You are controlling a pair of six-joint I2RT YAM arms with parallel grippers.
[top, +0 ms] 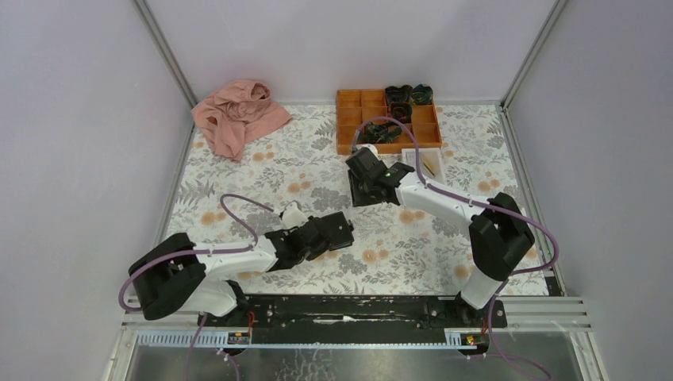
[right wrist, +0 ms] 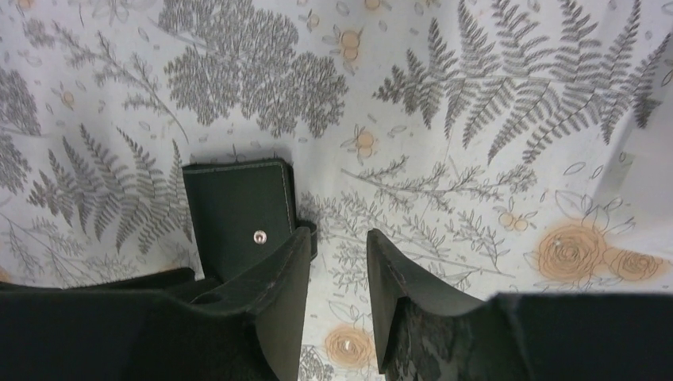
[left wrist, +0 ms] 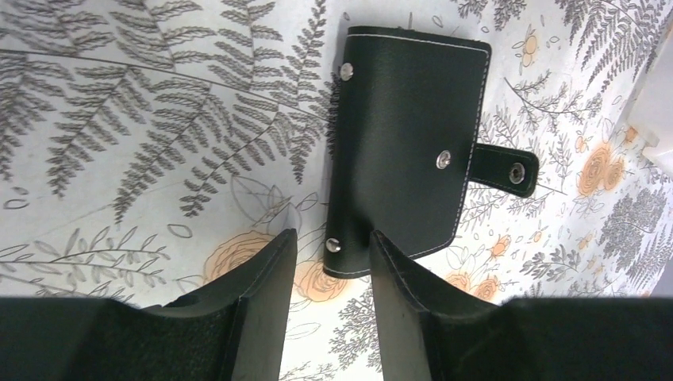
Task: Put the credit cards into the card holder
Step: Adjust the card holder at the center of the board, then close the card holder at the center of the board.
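Left arm (top: 238, 258) stretched low, forward and to the right, left gripper (left wrist: 333, 238) pointing down, jaws parted, right arm (top: 444, 202) bent at the elbow, reaching forward and left, right gripper (right wrist: 339, 238) tilted down, jaws apart

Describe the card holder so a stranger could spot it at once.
On the floral table, look mid-table, at the left gripper tips. The card holder lies flat there: black, with pale stitching, silver snaps and a side tab, unlike the orange tray behind.
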